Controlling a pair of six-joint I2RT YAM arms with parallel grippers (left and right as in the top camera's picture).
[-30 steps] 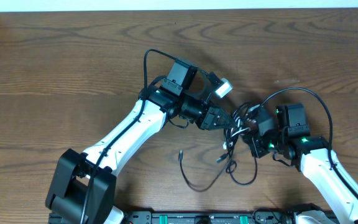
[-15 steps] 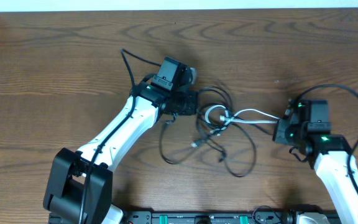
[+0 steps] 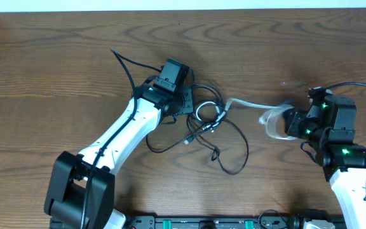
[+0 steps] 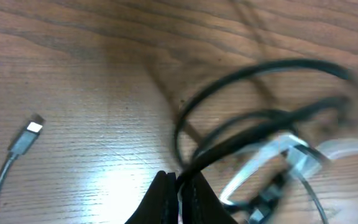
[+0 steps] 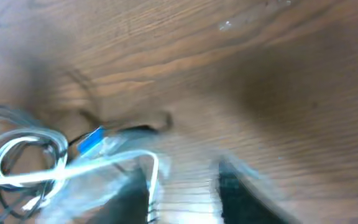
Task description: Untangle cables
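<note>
We list the left arm [image 3: 122,130] as reaching diagonally from the near-left base toward the centre, with the left gripper [image 4: 176,182] pressed closed on a black cable [image 4: 247,127]. We list the right arm [image 3: 351,175] as rising from the near-right edge, with the right gripper [image 5: 182,177] pointing leftward, its fingers blurred but standing apart.

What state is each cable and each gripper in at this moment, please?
left gripper: shut, pinching the black cables.
right gripper: open, fingers apart.
black cables: looped on the table, tangled with the white cable.
white cable: one end coiled in the tangle, the rest stretched toward the right gripper, not clearly held.
</note>
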